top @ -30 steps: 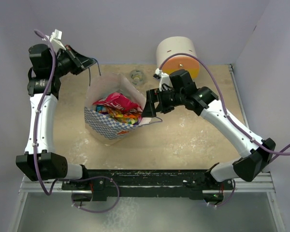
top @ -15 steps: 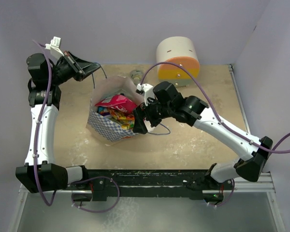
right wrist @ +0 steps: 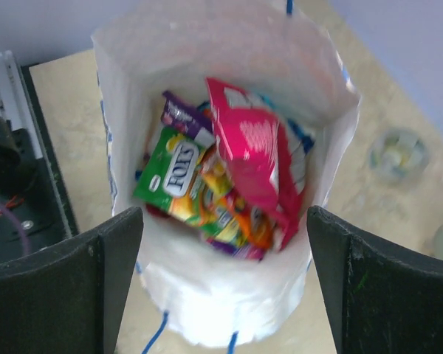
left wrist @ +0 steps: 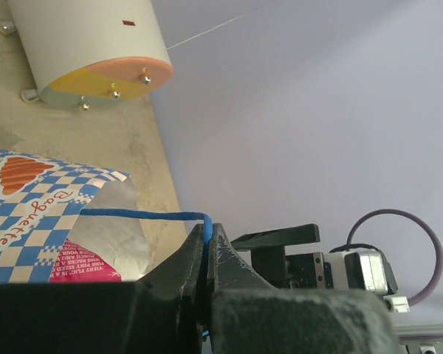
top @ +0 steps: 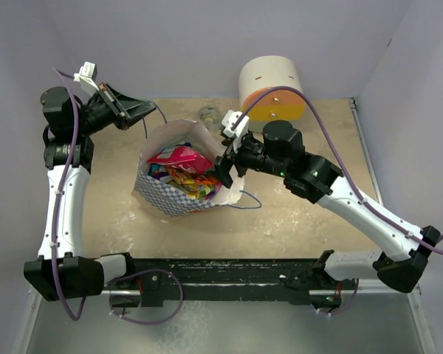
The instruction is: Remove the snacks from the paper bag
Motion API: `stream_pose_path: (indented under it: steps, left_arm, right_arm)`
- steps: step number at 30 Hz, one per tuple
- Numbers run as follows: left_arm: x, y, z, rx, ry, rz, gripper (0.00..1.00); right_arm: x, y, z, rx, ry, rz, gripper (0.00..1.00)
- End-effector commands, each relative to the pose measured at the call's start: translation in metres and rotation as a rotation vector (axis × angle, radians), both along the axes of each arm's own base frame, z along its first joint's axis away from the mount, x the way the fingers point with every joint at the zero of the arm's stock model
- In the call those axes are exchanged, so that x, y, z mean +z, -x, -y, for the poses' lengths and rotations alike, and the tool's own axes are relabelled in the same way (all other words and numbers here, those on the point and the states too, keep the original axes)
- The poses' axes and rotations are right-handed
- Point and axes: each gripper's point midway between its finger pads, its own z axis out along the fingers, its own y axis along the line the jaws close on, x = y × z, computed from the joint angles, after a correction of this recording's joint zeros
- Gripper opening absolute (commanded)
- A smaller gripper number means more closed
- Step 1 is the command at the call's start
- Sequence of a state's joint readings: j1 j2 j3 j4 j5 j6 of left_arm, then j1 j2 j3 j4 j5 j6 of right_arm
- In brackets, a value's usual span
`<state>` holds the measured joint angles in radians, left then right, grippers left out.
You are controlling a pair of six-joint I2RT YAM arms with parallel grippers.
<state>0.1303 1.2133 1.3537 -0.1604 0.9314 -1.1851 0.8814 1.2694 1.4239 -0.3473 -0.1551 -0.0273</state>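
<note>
White arms (top: 66, 199), black joints, black claws (top: 143, 110), looping purple cables (top: 55, 221).

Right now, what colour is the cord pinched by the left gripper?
Blue; the cord shows best in the left wrist view.

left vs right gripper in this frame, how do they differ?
The left gripper is shut, pinching the blue cord handle; the right gripper is open and holds nothing. The left gripper is off to one side of the paper bag; the right gripper is over its open mouth, above the snacks. Both are at the same bag.
</note>
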Motion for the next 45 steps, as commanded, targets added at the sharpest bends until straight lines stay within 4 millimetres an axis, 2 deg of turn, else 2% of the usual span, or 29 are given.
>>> stream_pose_path:
  steps: [1, 6, 10, 14, 19, 23, 27, 30, 34, 37, 42, 45]
  left_arm:
    - [0.040, 0.028, 0.010, -0.059, 0.017, 0.126, 0.00]
    - [0.039, 0.035, 0.011, -0.050, 0.023, 0.099, 0.00]
    - [0.039, 0.041, 0.011, -0.047, 0.019, 0.087, 0.00]
    - [0.039, 0.047, 0.012, -0.046, 0.009, 0.080, 0.00]
    - [0.044, 0.051, 0.012, -0.042, 0.006, 0.083, 0.00]
    - [0.045, 0.052, 0.011, -0.042, -0.019, 0.080, 0.00]
    - [0.046, 0.053, 0.011, -0.037, -0.021, 0.081, 0.00]
    - [0.046, 0.055, 0.011, -0.038, -0.023, 0.080, 0.00]
    - [0.043, 0.057, 0.011, -0.033, -0.036, 0.079, 0.00]
    - [0.040, 0.060, 0.011, -0.036, -0.053, 0.095, 0.00]
    - [0.033, 0.068, 0.011, -0.025, -0.099, 0.129, 0.00]
    - [0.031, 0.069, 0.009, -0.006, -0.110, 0.137, 0.00]
  right_arm:
    - [0.039, -0.009, -0.026, 0.185, -0.040, 0.382, 0.90]
    - [0.008, -0.014, -0.049, 0.322, 0.076, 0.409, 0.80]
    - [-0.015, -0.023, -0.064, 0.392, 0.125, 0.462, 0.84]
    - [-0.051, -0.041, -0.072, 0.403, 0.197, 0.444, 0.85]
    - [-0.074, -0.051, -0.080, 0.417, 0.222, 0.435, 0.82]
    - [-0.085, -0.049, -0.087, 0.465, 0.232, 0.419, 0.69]
    - [-0.088, -0.049, -0.091, 0.457, 0.204, 0.394, 0.42]
    - [-0.080, -0.051, -0.093, 0.440, 0.178, 0.386, 0.25]
    - [-0.058, -0.053, -0.093, 0.410, 0.153, 0.387, 0.00]
    - [-0.034, -0.053, -0.092, 0.376, 0.116, 0.382, 0.00]
    - [0.023, -0.051, -0.088, 0.266, -0.050, 0.362, 0.00]
    - [0.051, -0.046, -0.081, 0.224, -0.128, 0.334, 0.00]
